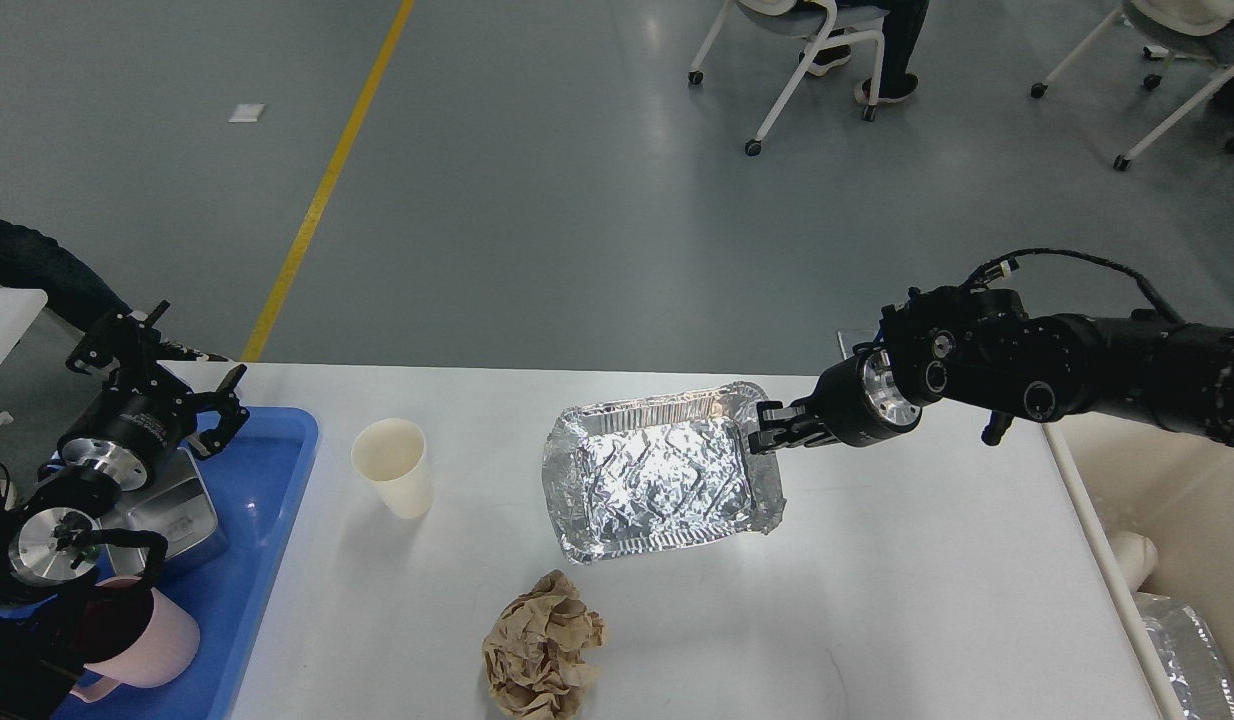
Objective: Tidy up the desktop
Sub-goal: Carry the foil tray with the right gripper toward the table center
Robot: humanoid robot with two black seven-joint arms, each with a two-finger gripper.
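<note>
The white desktop [877, 600] fills the lower half of the head view. A crumpled aluminium foil tray [657, 470] is tilted and lifted a little off it. My right gripper [762, 428] is shut on the tray's right rim. A white paper cup [392, 467] stands upright left of the tray. A crumpled brown paper ball [542, 650] lies near the front edge. My left gripper [152, 360] is open and empty above the far end of the blue tray [267, 500] at the left.
In the blue tray lie a metal box [182, 525] and a pink cup [157, 640]. A cream bin [1167, 560] with foil inside stands off the table's right edge. Office chairs stand on the grey floor beyond.
</note>
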